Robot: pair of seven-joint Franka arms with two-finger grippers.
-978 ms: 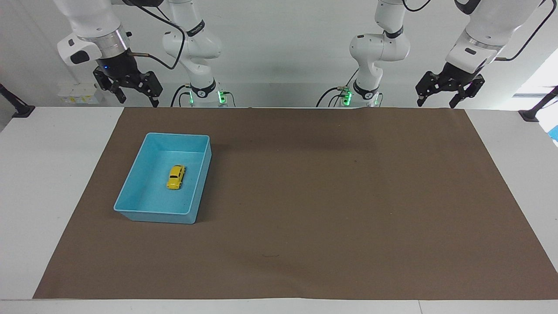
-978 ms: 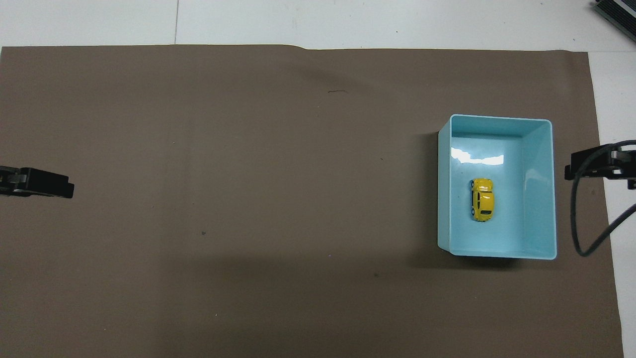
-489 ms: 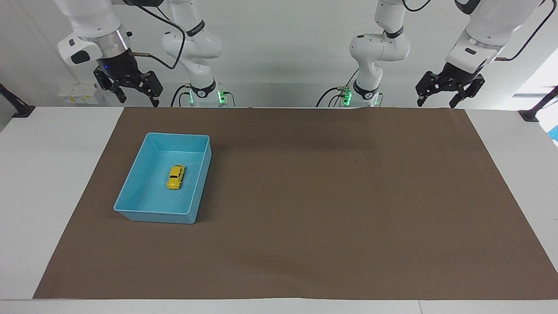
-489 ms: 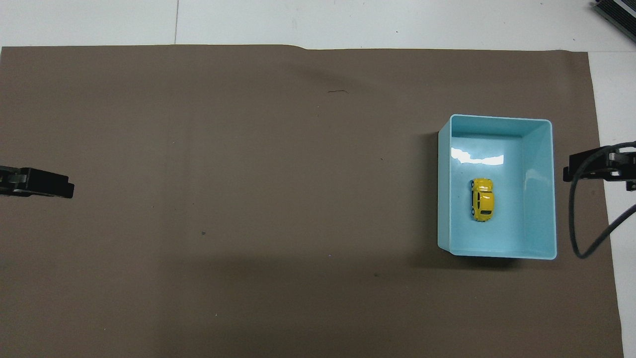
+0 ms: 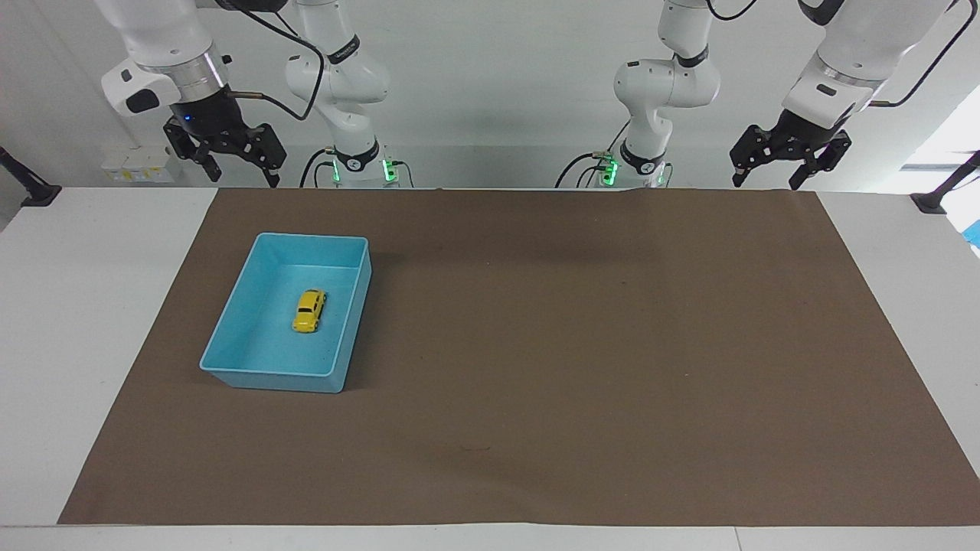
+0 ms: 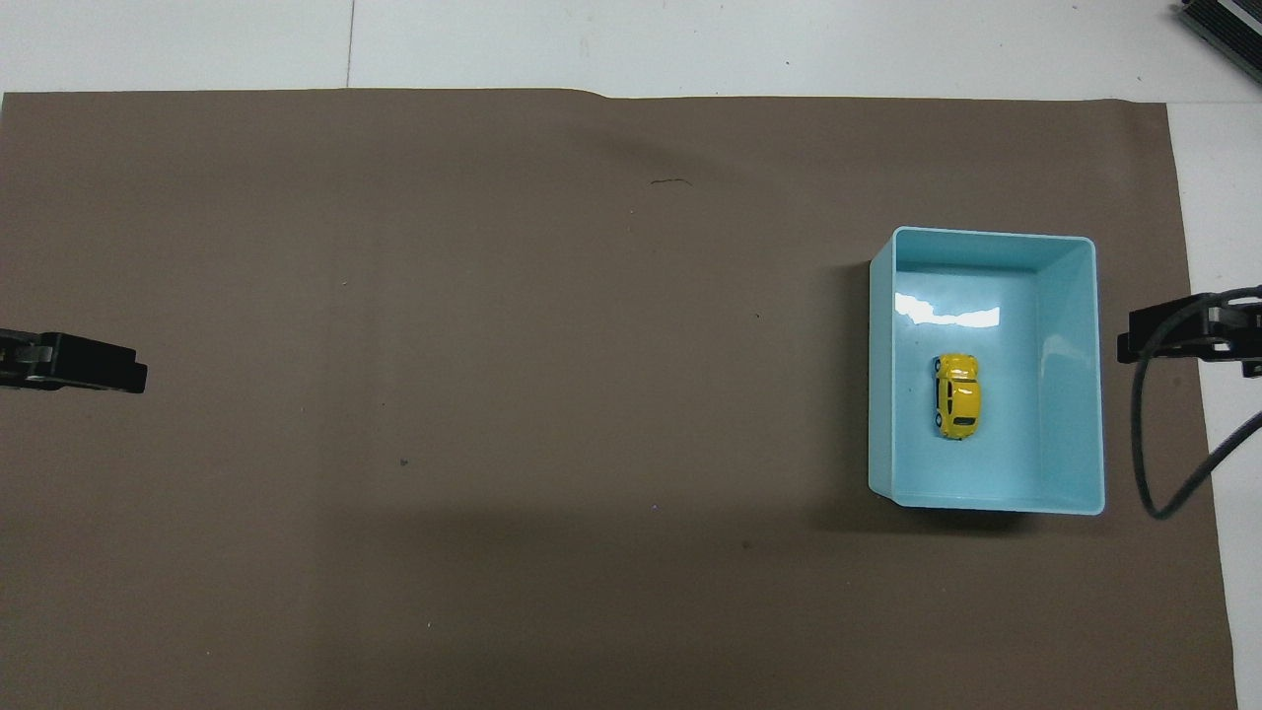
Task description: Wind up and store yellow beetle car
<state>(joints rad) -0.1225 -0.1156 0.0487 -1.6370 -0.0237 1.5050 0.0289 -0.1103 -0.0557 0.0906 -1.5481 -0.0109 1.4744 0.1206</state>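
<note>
The yellow beetle car point(image 5: 309, 311) sits on its wheels inside the blue bin point(image 5: 230, 361), toward the right arm's end of the counter point(image 5: 46, 321). The right claw point(image 5: 239, 170) and the left claw point(image 5: 766, 176) both hang released and empty, raised above the brown mat's point(image 5: 582, 352) right and left ends.

Blue bin point(image 5: 348, 330) (open-topped), on brown mat point(image 5: 574, 344), white table point(image 5: 76, 306)

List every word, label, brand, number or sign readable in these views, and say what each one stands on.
None can be read.
yellow beetle car: no lettering shows.
blue bin: plain walls, no label.
brown mat: only small marks, no text.
White boxes at the wall near the right arm: any print is too small to read.
</note>
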